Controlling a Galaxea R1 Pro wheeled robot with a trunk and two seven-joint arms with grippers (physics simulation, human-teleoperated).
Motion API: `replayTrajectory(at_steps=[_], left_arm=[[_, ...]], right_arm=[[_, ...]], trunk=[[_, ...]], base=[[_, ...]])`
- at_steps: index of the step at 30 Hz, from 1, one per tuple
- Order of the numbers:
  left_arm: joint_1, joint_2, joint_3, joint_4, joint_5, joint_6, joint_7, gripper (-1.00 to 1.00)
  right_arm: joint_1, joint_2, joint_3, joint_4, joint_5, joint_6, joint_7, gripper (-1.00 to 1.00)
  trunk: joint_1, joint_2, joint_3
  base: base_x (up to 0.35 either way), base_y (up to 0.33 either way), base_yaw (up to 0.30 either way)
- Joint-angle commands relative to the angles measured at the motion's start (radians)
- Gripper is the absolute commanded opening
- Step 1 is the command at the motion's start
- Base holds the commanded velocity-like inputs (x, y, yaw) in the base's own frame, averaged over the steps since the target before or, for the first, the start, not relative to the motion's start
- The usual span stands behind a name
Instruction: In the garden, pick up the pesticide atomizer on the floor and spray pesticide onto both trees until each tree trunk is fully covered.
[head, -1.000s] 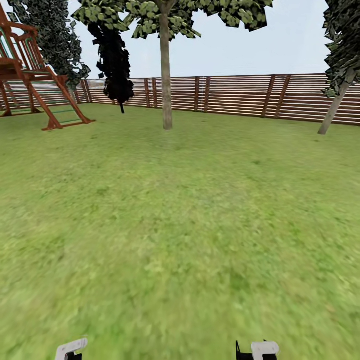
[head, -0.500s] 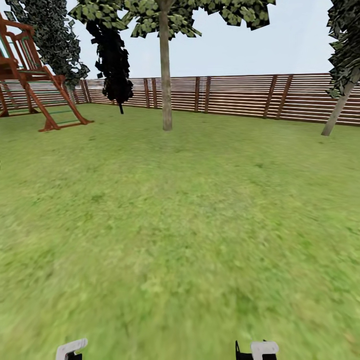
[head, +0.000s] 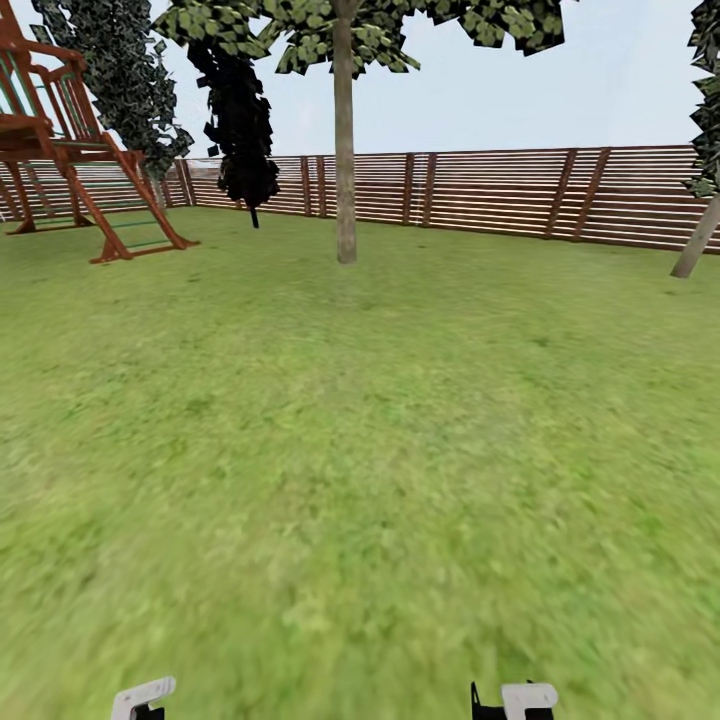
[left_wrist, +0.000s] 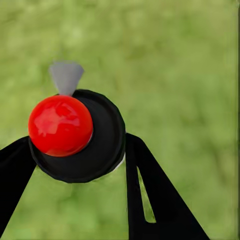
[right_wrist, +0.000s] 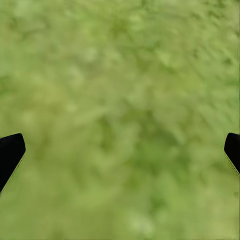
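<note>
right hand (right_wrist: 120, 150) | fingers (right_wrist: 10, 152) spread wide apart, holding nothing | blurred green grass (right_wrist: 125, 75) beneath

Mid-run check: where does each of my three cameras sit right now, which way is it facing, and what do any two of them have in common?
Head: up on the robot, facing forward over the lawn to a tree trunk and fence; both arms' tips at the bottom edge.
Left wrist: facing grass along the left gripper, shut on the pesticide atomizer.
Right wrist: facing grass; right gripper fingers spread wide.
Shared: all show the lawn.
</note>
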Motion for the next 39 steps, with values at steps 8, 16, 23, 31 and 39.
replayTrajectory(at_steps=[8,16,23,31,39], left_arm=[[-0.001,0.0,0.003,0.001,0.005,-0.003,-0.005,-1.0],[-0.001,0.0,0.003,0.001,0.005,-0.004,-0.004,-1.0],[0.0,0.001,0.003,0.001,0.005,-0.004,-0.005,-1.0],[-0.001,0.001,0.003,0.001,0.005,-0.003,-0.005,-1.0],[-0.001,0.0,0.003,0.001,0.005,-0.003,-0.004,-1.0]], right_arm=[[-0.001,0.0,0.007,0.001,0.006,0.0,-0.012,1.0],[-0.001,0.0,0.007,0.001,0.006,0.0,-0.014,1.0],[-0.001,0.0,0.007,0.001,0.005,0.0,-0.014,1.0],[-0.001,0.0,0.007,0.001,0.005,0.0,-0.014,1.0],[-0.001,0.0,0.007,0.001,0.005,0.0,-0.014,1.0]], trunk=[[0.0,0.0,-0.001],[0.0,0.0,-0.001],[0.0,0.0,-0.001],[0.0,0.0,-0.001],[0.0,0.0,-0.001]], base=[[0.339,0.0,0.0],[0.339,0.0,0.0],[0.339,0.0,0.0],[0.339,0.0,0.0],[0.339,0.0,0.0]])
